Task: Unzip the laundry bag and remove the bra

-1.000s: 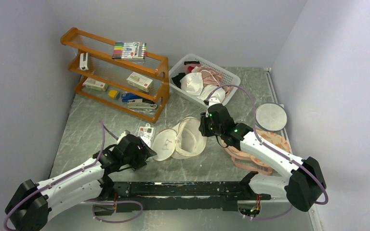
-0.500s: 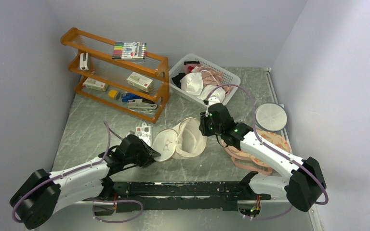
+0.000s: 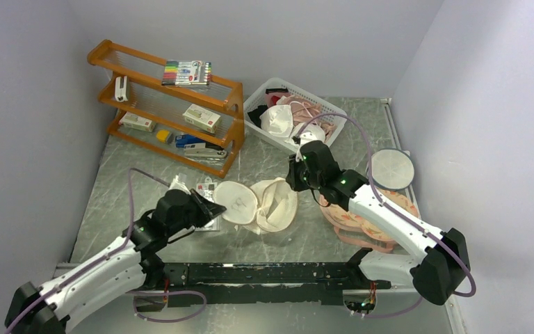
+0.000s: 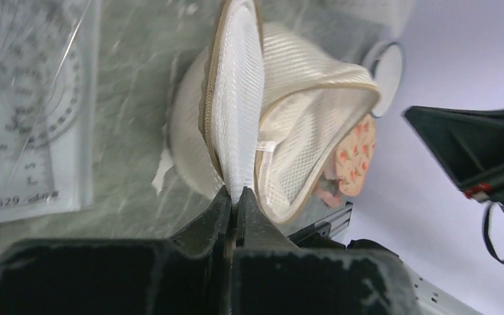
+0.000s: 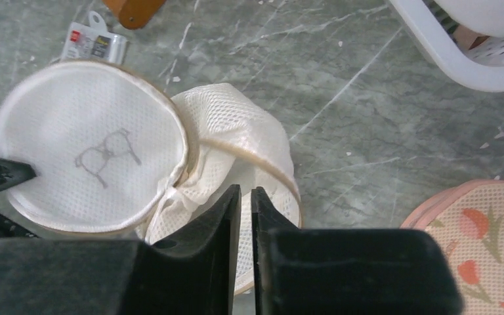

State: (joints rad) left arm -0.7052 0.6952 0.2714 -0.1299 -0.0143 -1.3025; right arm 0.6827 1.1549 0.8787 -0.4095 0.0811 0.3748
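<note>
**Near edge.** A black rail (image 3: 264,273) runs along the bench (image 3: 271,156) on the near side of the laundry bag (image 3: 268,205). An arm base sits towards each end of it.

**Left arm.** It stretches low from the near left corner towards the bag's left side. The wrist is rolled, so its camera sees the bag sideways.

**Left hand** (image 3: 214,207). The fingers are pressed together on the edge of the bag's white mesh flap, with no gap showing.

**Right arm.** It reaches in from the near right corner, its forearm passing over peach flower-printed pads (image 3: 361,236) to the right of the bag.

**Right hand** (image 3: 295,186). It points down at the bag's right rim. The fingers are nearly together, with a thin slit between them. Whether they pinch the rim cannot be told.

**Laundry bag.** It lies mid-bench between the two hands, unzipped.
- The round flap with the black spectacles mark is turned out to the left.
- The cream pouch slumps open to the right.
- Beige zip tape edges both parts, and the mesh is an open weave and limp.

**Room for moving.**
- Bare grey marbled bench lies on the near side of the bag and just beyond it.
- A clear packet (image 3: 206,186) holding a protractor lies close on the bag's left, partly under the left hand.
- A plain grey disc (image 3: 391,169) lies to the far right of the bag.
- A white slotted basket (image 3: 334,111) of garments stands beyond the bag.
- A three-tier wooden rack (image 3: 160,104) of stationery stands to the far left of the bag.
</note>
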